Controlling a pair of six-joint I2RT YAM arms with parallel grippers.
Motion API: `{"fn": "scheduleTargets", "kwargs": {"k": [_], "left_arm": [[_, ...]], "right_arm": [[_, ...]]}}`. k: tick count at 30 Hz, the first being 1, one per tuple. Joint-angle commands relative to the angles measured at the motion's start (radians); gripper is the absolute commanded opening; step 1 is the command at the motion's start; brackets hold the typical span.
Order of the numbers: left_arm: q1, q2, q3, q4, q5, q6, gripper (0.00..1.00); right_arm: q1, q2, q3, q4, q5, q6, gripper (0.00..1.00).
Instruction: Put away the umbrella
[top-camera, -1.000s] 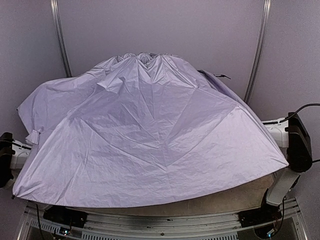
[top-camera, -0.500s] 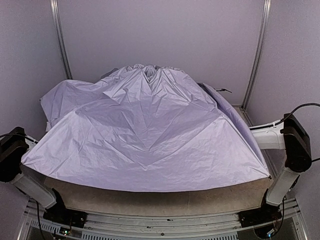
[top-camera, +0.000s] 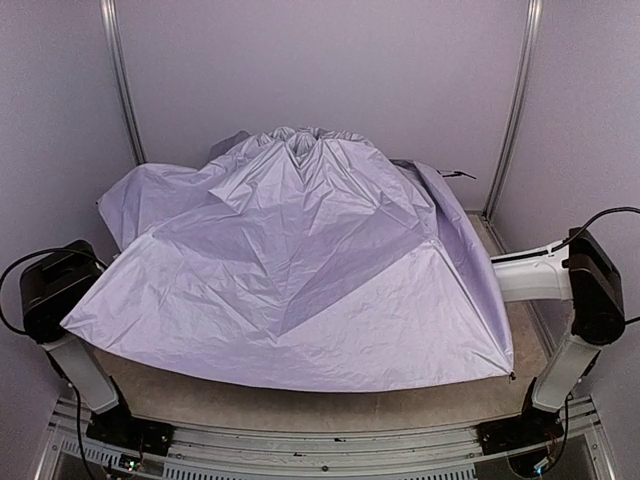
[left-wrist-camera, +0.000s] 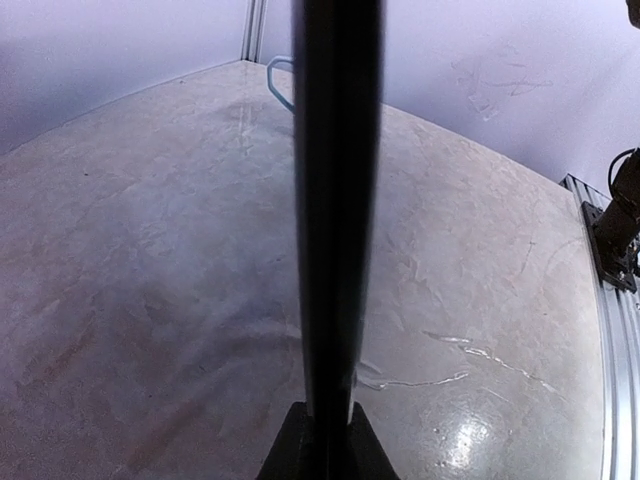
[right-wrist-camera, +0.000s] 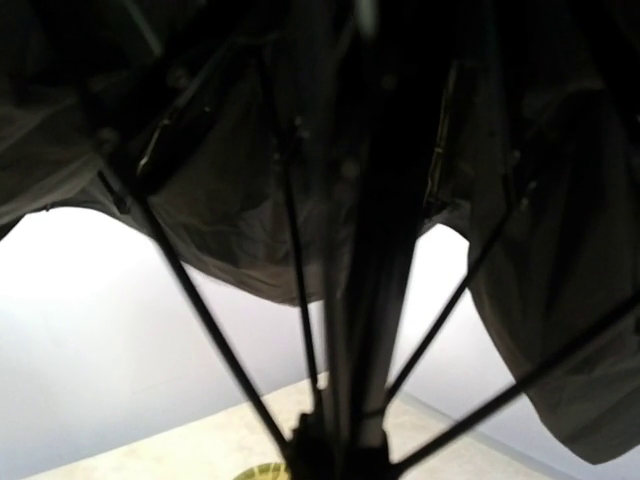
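The umbrella's pale lavender canopy (top-camera: 300, 270) sags half-collapsed over most of the table and hides both grippers in the top view. My left arm (top-camera: 55, 290) reaches under it from the left, my right arm (top-camera: 525, 278) from the right. In the left wrist view my left gripper (left-wrist-camera: 325, 445) is shut on the thin black shaft (left-wrist-camera: 335, 200), which runs straight up out of the jaws. In the right wrist view my right gripper (right-wrist-camera: 335, 455) is shut on the shaft where the black ribs (right-wrist-camera: 200, 310) fan out beneath the black underside (right-wrist-camera: 230, 220).
The beige marbled table (top-camera: 300, 395) shows along its near edge. Metal posts (top-camera: 120, 80) (top-camera: 515, 110) stand at the back corners before lavender walls. A yellow-green round thing (right-wrist-camera: 262, 472) peeks out low in the right wrist view. A metal loop (left-wrist-camera: 280, 85) sits at the table's far edge.
The canopy has drawn inward: its front hem pulled back from the near edge and its left and right sides came in. My left arm's elbow rose into view at the left.
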Motion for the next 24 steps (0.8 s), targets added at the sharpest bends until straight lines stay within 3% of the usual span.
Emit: {"fn": "scheduleTargets", "kwargs": {"k": [1,7,10,18,24], "left_arm": [[0.010,-0.040,0.081,0.207,-0.069,0.039,0.15],[-0.046,-0.109,0.034,0.034,-0.197,0.119,0.36],[-0.052,-0.118,-0.016,0.008,-0.270,0.113,0.41],[-0.050,-0.163,-0.113,0.011,-0.352,0.047,0.53],[0.024,-0.159,-0.135,-0.032,-0.430,-0.038,0.58]], "right_arm": [[-0.005,0.016,-0.086,-0.111,-0.005,-0.099,0.00],[-0.062,-0.008,-0.050,0.126,0.000,-0.062,0.00],[-0.081,-0.002,0.007,0.190,0.029,-0.076,0.00],[-0.122,-0.011,0.176,0.193,0.064,-0.132,0.00],[-0.142,-0.049,0.281,0.175,0.082,-0.170,0.00]]}}
